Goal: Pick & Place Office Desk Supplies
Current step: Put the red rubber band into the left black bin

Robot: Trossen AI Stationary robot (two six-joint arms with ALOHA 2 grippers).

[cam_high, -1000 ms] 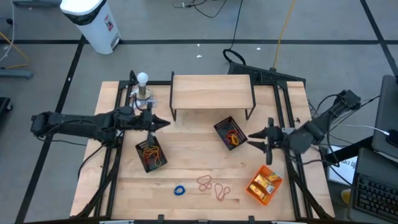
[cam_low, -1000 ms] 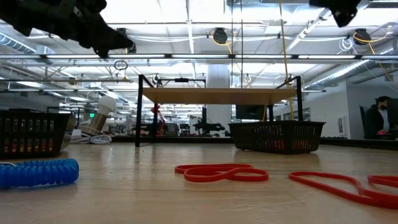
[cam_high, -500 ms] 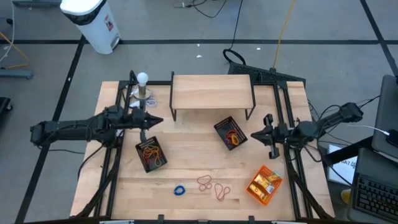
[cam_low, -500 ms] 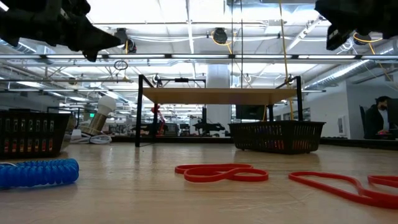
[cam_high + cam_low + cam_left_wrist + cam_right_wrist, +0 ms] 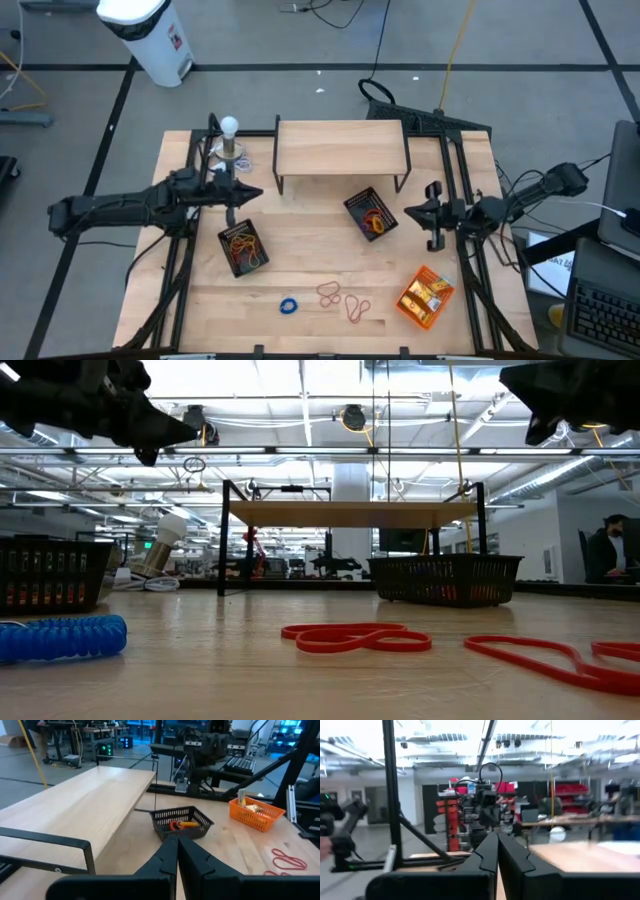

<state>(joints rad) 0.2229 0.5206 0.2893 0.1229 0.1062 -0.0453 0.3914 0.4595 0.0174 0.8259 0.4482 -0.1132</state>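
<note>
Red rubber-band loops point(image 5: 342, 299) and a blue one point(image 5: 289, 305) lie flat on the wooden table near its front edge; the low view shows the red loops point(image 5: 356, 637) and the blue band point(image 5: 60, 637) close up. More bands lie in two black mesh trays point(image 5: 243, 248) point(image 5: 371, 212). Yellow packets fill an orange tray point(image 5: 425, 297). My left gripper point(image 5: 258, 195) hovers shut above the table's left side, behind the left mesh tray. My right gripper point(image 5: 408, 212) hovers shut at the right, beside the other mesh tray. Neither has anything between its fingers point(image 5: 176, 845) point(image 5: 496, 842).
A low wooden shelf on black legs point(image 5: 340, 148) stands at the table's far middle, with a small round-topped stand point(image 5: 230, 135) to its left. Black frame rails point(image 5: 190, 240) run along both table sides. Bare wood lies between the trays and the loose bands.
My right gripper has shut, sunk lower and tipped from slightly below level to slightly above it, drawing back a little toward the table's right edge. My left gripper has drawn back slightly toward the left edge, still shut. No supplies have moved.
</note>
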